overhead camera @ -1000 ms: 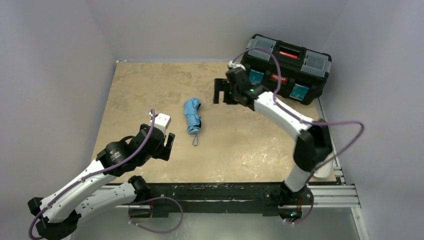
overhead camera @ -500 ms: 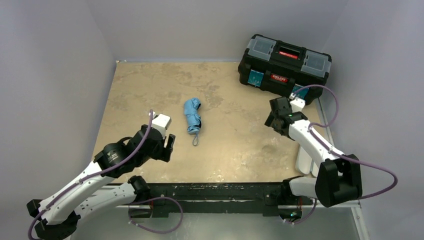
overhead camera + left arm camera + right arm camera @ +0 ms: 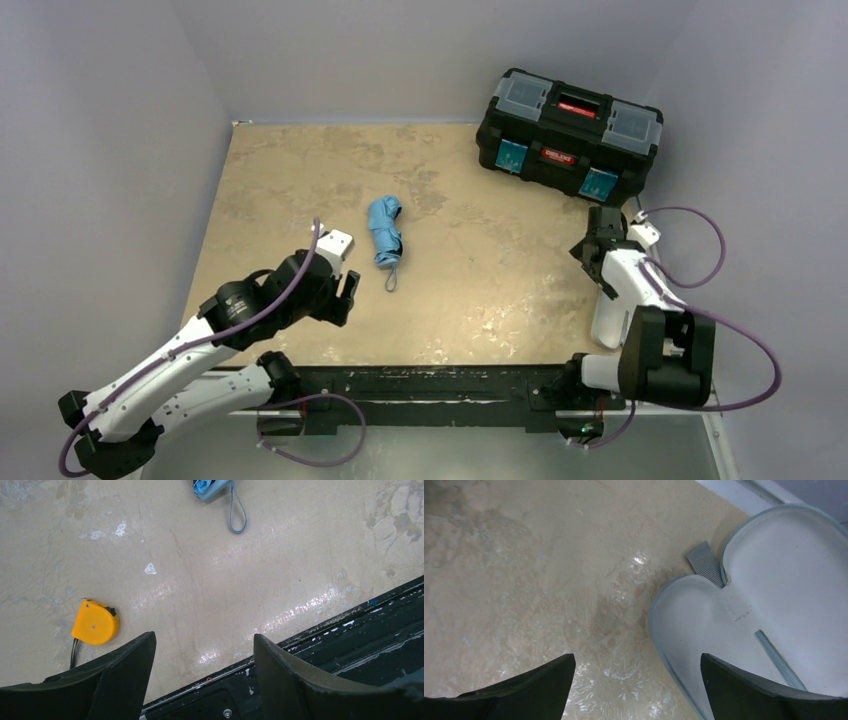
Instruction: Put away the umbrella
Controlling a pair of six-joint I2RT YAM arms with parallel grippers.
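Umbrella (image 3: 385, 232) is lying folded, light blue, near the middle of the table (image 3: 300, 170), with its strap (image 3: 390, 278) trailing toward the near edge. Nothing is touching it.

Left gripper (image 3: 345, 290) is hovering near the umbrella's strap end, on its near-left side. Its fingers are standing well apart and holding nothing.

Right gripper (image 3: 597, 238) is hanging at the table's right edge, well apart from the umbrella. Its fingers are spread wide and holding nothing.

Versus one second ago: the right arm was reaching in beside the black toolbox (image 3: 570, 135) and has pulled back to the right edge. The left arm has edged slightly toward the umbrella. The umbrella has not moved.

The left wrist view is showing the handle end (image 3: 210, 487) and an orange tape measure (image 3: 95, 625) below the gripper (image 3: 202, 645), hidden under the arm in the top view.

The right wrist view is showing an open pale-lined case (image 3: 774, 605) below the gripper (image 3: 636, 662); the top view gives only a pale sliver (image 3: 603, 322) of it.
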